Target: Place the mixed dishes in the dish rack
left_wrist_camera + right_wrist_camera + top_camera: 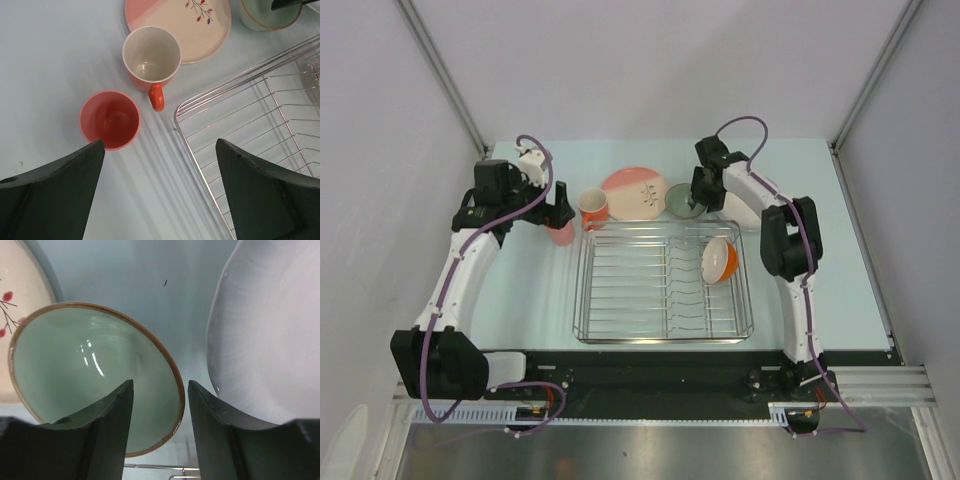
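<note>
**Straddling the green bowl's rim: tool positions and dish layout**

Reading the top view as a clock face centred on the dish rack (630, 285), which sits on the pale worktop (520, 290):

- **Right tool** (160, 390): my fingers stand apart over the rim of the pale green bowl (90, 370), at about 1 o'clock beyond the rack's far edge. One finger is inside the bowl and the other outside. A gap shows between the rim and the inner finger, so nothing is clamped.
- **Left tool** (160, 145): my fingers are spread wide and hold nothing. It hovers above the worktop at 10 o'clock, by the pink tumbler (109, 120) and the rack's far-left corner.
- **Dishes outside the rack:** the tumbler stands upright, mouth up. The orange mug (151, 60) stands just beside it toward 11 o'clock, its handle pointing at the rack. The pink-and-cream plate (635, 191) lies flat at 12 o'clock. The white shallow plate (270, 340) lies just beside the green bowl at 2 o'clock, largely under my right arm in the top view.
- **Dish inside the rack:** the orange bowl (720, 260) is tipped on its side at 3 o'clock, white inside showing.
</note>
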`<state>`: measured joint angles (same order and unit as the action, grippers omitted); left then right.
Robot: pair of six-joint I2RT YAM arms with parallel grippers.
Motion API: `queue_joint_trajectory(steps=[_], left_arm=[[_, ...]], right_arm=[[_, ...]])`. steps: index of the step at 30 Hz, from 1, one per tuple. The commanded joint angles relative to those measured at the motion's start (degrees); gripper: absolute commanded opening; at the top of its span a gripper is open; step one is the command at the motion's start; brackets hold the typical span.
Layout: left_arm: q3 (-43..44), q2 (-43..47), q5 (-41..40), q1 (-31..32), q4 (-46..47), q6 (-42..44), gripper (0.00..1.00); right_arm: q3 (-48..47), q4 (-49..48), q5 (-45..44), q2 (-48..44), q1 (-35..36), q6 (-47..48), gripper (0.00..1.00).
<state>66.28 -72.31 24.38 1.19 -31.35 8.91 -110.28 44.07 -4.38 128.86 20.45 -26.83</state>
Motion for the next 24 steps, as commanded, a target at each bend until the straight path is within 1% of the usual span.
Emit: queue_joint_trajectory(steps=[1,3,5,6,7,8,11,12,13,18,24], left_arm=[[-0.45,1.03,1.46,-0.49,0.85,-1.0,0.99],[-0.54,1.03,1.46,-0.49,0.86,-0.91,0.99],[-0.54,1.03,1.46,-0.49,0.77,-1.0,0.99],[-0.54,1.03,1.46,-0.49,0.77,-1.0,0.99],[-0.63,1.03,1.46,-0.49,0.68,-0.91,0.99],[-0.54,1.03,1.28,-0.49,0.68,-0.82,0.99],[-0.8,1.12,1.02,-0.49,0.86,-0.73,0.99],[-0.89,1.12,0.93,-0.49,0.86,-0.73,0.99],[-0.98,1.12,0.93,-0.49,0.86,-0.65,0.99],[-1.86,1.21,0.67,-0.49,1.56,-0.64,0.99],[-2.65,1.3,0.4,-0.49,2.17,-0.64,0.99]], right_arm=[[1.64,-2.85,2.09,1.22,0.12,-1.29,0.49],[2.08,-3.38,2.27,1.75,0.3,-1.47,0.46],[2.35,-3.55,1.83,2.18,0.65,-1.38,0.41],[2.44,-3.47,1.4,2.36,0.82,-1.3,0.33],[2.52,-3.47,1.31,2.45,0.82,-1.3,0.29],[2.7,-3.73,0.78,2.45,0.82,-1.21,0.21],[2.88,-3.64,-0.36,1.93,0.82,-0.6,0.09],[2.88,-3.64,-0.8,1.66,0.74,-0.42,0.01],[2.88,-3.64,-1.67,0.96,0.65,-0.16,0.0],[1.57,-2.59,-5.98,-2.81,0.56,1.86,0.0],[-2.39,0.56,-17.31,-10.81,2.14,6.51,0.0]])
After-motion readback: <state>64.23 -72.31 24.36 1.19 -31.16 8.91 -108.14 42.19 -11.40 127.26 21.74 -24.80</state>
